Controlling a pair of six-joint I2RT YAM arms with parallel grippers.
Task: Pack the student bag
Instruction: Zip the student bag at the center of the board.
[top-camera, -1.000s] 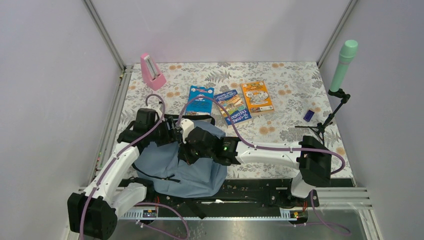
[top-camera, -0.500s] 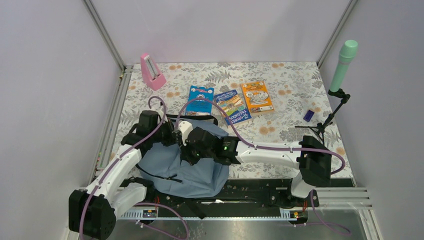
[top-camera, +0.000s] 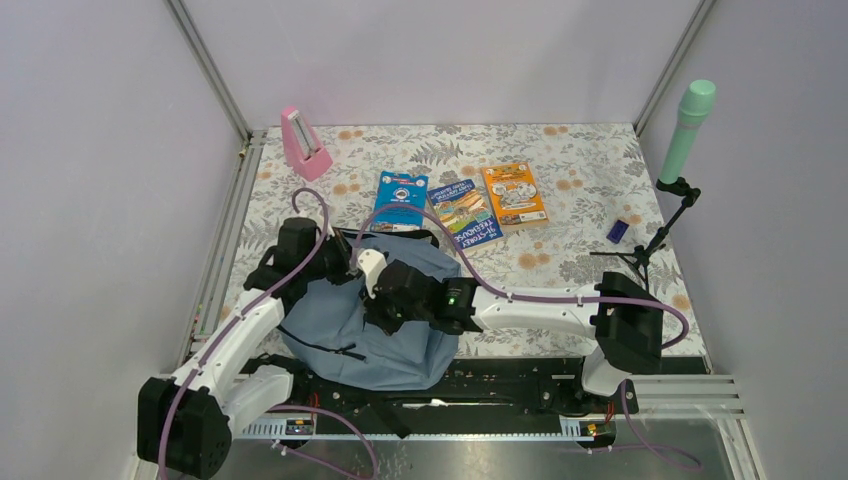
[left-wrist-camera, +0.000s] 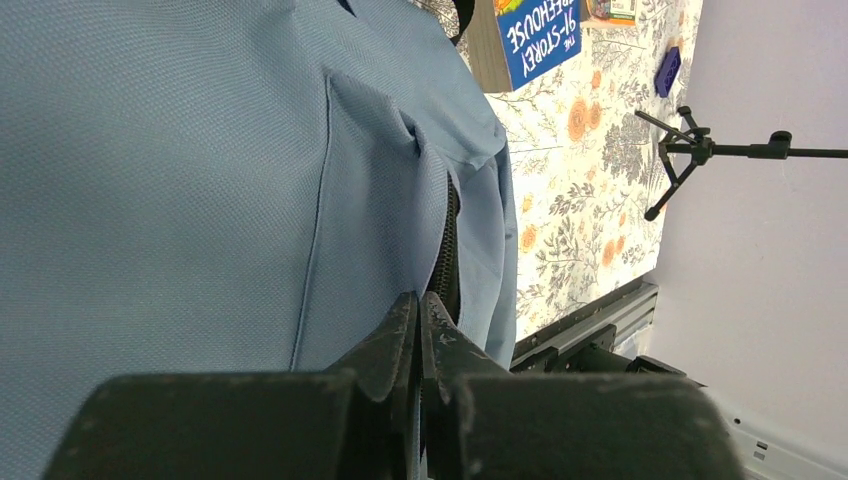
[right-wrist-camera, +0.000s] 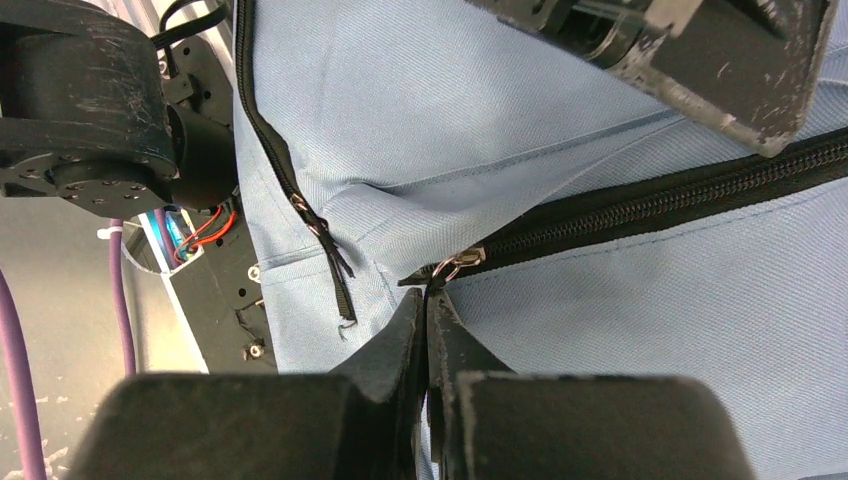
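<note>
The student bag (top-camera: 340, 335), grey-blue fabric with black zippers, lies at the near left of the table between both arms. My left gripper (top-camera: 352, 268) is over its far left part. In the left wrist view the left gripper (left-wrist-camera: 420, 300) is shut, pinching a fold of the student bag (left-wrist-camera: 200, 180) fabric beside the black zipper (left-wrist-camera: 447, 250). My right gripper (top-camera: 376, 300) sits on the bag's middle. In the right wrist view the right gripper (right-wrist-camera: 427, 300) is shut on the zipper pull just below its metal ring (right-wrist-camera: 455, 265), at the end of the long zipper (right-wrist-camera: 650, 205).
Three books lie behind the bag: blue (top-camera: 402, 200), blue-yellow (top-camera: 465, 213) and orange (top-camera: 514, 196). A pink metronome (top-camera: 303, 140) stands far left. A small blue block (top-camera: 617, 231) and a green microphone (top-camera: 688, 120) on a black stand (top-camera: 650, 245) are at the right.
The left gripper has shut on the bag's fabric and drawn slightly away from me. The bag's cloth has bunched and shifted with it. The right gripper has stayed shut on the zipper pull.
</note>
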